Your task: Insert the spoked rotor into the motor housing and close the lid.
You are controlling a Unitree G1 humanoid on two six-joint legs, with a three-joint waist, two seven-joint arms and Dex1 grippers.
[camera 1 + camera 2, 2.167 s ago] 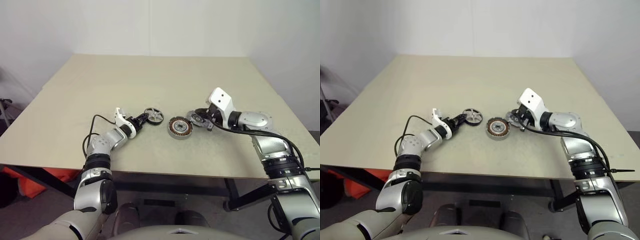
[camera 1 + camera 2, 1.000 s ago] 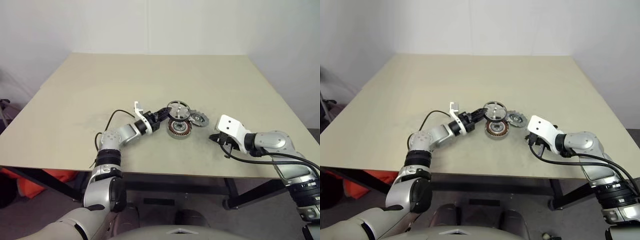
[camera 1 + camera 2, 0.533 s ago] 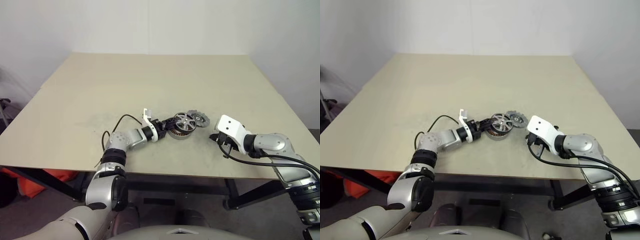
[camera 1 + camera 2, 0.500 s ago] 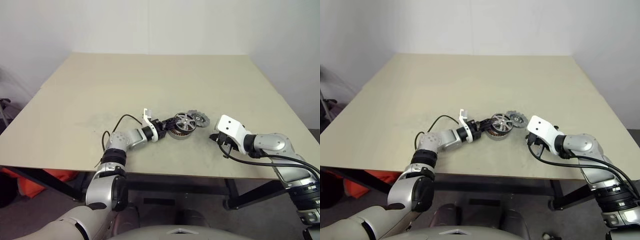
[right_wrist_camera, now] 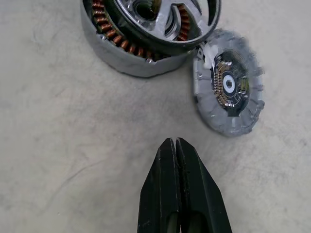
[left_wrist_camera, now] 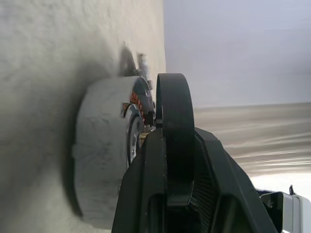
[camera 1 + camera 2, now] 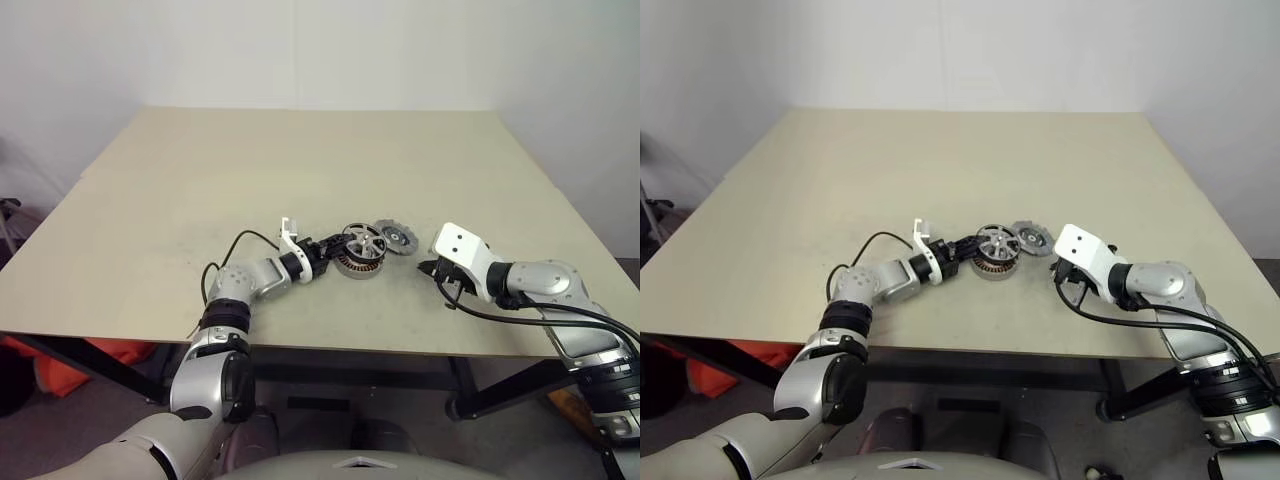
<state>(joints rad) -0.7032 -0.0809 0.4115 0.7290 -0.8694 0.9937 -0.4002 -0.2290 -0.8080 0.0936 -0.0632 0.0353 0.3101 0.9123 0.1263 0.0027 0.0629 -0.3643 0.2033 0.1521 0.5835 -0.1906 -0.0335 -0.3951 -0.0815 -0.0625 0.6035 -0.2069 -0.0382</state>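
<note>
Landmark for all positions: the motor housing [image 7: 352,264], standing on the table [image 7: 300,170] a little in from the near edge, near the middle of its width.

Nearest the robot, to the right of the housing and well apart from it, the right gripper [image 5: 176,150] has its two black fingers pressed flat together with nothing between them. It hangs over bare tabletop and points toward the housing and the lid.

To the left of the housing, the left gripper [image 7: 328,253] reaches in low over the table, a black cable looping off the forearm behind it. Its fingers [image 6: 214,160] are clamped on the dark rim of the spoked rotor [image 7: 363,242], one on each face of the disc.

The housing is open at the top. The right wrist view shows its ring of copper-coloured windings exposed along one part of the circumference. The rotor sits over that opening, silver spoked face up, covering the centre and part of the windings. It appears tilted rather than level with the housing rim, and in the left wrist view it stands proud of the housing. Whether it rests on the housing or is carried just clear of it cannot be determined.

Just beyond and to the right of the housing, the lid [image 7: 396,237] lies flat on the table, dark hub uppermost. Its notched edge is right at the housing wall; actual contact cannot be confirmed. No gripper touches it.
</note>
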